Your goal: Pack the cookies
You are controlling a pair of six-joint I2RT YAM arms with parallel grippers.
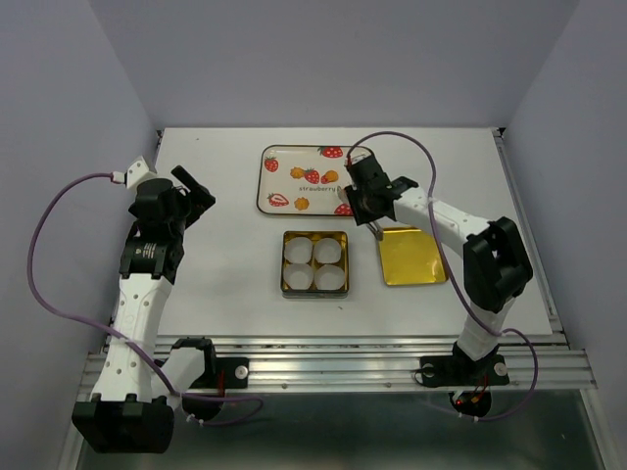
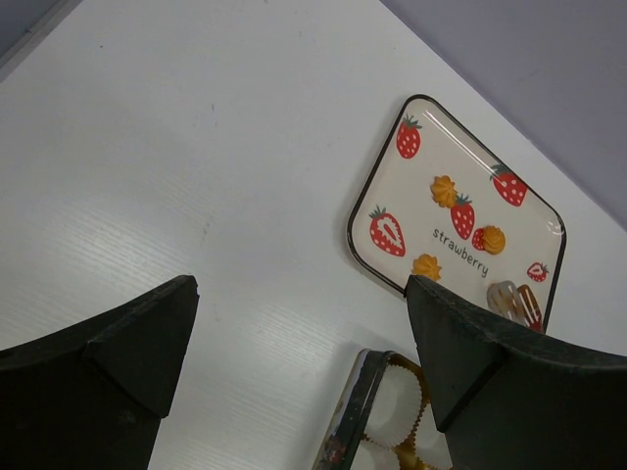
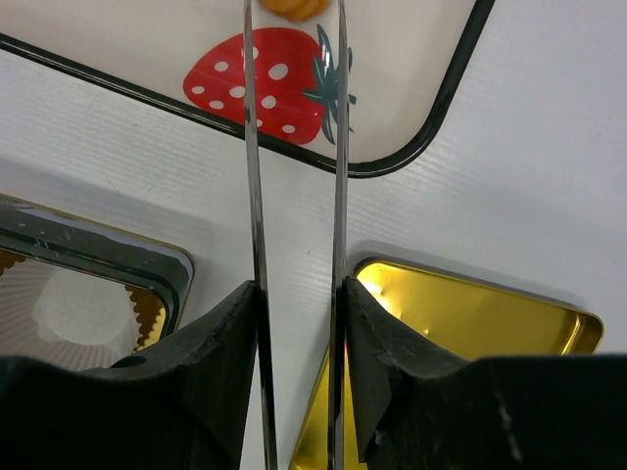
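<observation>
Three orange-yellow cookies [image 1: 298,172] [image 1: 331,176] [image 1: 302,204] lie on the strawberry-printed tray [image 1: 276,162]; they also show in the left wrist view [image 2: 445,189]. My right gripper [image 1: 361,208] is shut on metal tongs [image 3: 340,147] over the tray's near right corner. A fourth cookie [image 3: 292,6] sits between the tong tips at the top edge of the right wrist view; I cannot tell if it is pinched. The square tin [image 1: 284,264] holds four white paper cups with nothing in them. My left gripper [image 1: 196,186] is open and empty, left of the tray.
The gold tin lid [image 1: 411,257] lies inside-up to the right of the tin, under my right forearm. The table's back edge runs just behind the tray. Purple cables loop from both arms.
</observation>
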